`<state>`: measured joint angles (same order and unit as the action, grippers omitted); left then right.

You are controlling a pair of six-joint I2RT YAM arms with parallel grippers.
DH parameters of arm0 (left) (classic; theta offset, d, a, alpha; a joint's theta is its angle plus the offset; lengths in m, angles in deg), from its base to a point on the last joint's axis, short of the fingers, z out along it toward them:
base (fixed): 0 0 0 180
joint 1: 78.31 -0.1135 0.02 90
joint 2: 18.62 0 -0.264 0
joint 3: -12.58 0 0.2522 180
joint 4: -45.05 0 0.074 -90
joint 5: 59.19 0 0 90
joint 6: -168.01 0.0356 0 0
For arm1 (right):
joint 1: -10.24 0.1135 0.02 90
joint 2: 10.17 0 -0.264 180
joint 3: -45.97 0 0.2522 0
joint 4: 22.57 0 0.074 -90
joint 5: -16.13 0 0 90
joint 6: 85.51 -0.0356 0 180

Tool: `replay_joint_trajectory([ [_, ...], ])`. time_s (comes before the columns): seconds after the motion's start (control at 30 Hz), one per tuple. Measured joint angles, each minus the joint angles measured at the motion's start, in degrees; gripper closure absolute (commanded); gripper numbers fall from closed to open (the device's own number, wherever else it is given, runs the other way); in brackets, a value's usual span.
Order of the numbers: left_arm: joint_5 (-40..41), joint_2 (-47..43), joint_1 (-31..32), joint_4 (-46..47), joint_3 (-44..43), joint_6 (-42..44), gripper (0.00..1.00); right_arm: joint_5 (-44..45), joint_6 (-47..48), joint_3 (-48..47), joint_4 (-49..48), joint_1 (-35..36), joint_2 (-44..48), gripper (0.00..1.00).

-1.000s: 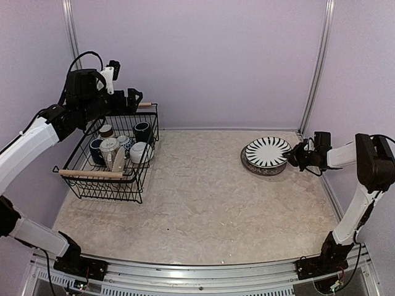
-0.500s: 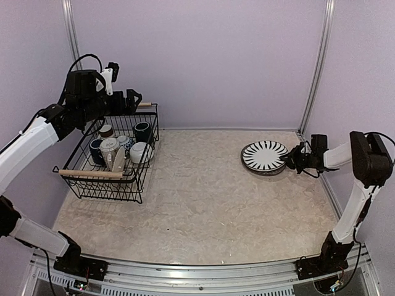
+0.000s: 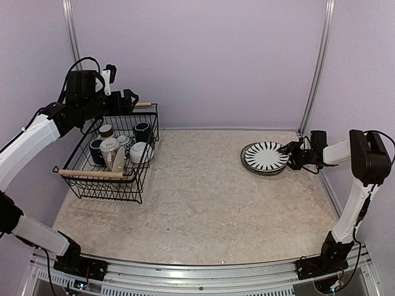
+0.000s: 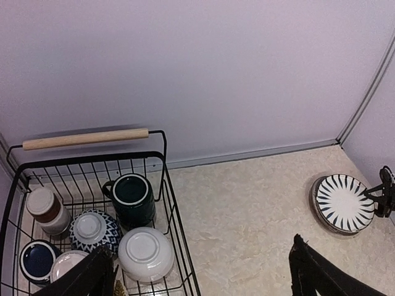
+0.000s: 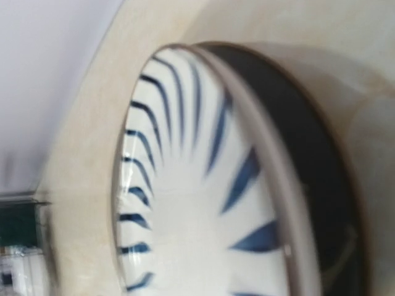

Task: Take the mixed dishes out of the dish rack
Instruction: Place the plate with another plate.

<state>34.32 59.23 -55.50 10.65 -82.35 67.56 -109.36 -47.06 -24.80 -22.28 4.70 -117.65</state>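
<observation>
Striped plate (image 3: 266, 153) has dropped flat, just left of right gripper (image 3: 290, 151), whose jaws are opening. Left gripper (image 4: 199, 248) spread above dish rack (image 3: 133, 185); mugs (image 4: 131, 196) remain.

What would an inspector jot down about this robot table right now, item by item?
Surface: beige marbled tabletop.
Job's things: dish rack at left holds a dark green mug, brown-white cup, blue patterned cup, white bowl and dark blue mug. The striped plate lies at right on a darker dish.
Clutter: nothing seen.
Grippers: left gripper open, above the rack's far end. Right gripper at the striped plate's rim, opening.
Cables: black cable loop above the left arm.
Surroundings: lilac walls, metal posts.
</observation>
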Motion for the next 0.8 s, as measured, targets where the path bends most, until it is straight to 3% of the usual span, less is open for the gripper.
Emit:
replay_joint_trajectory([
  [0.27,-1.77,0.44,-1.03,-1.22,-0.26,-1.36,0.07,4.76,7.23,-2.36,9.4,0.2,1.38,0.17],
  [0.8,-9.79,2.51,-6.8,-2.21,-1.84,-7.5,0.06,24.17,20.9,-17.25,32.09,7.91,-0.11,0.07],
])
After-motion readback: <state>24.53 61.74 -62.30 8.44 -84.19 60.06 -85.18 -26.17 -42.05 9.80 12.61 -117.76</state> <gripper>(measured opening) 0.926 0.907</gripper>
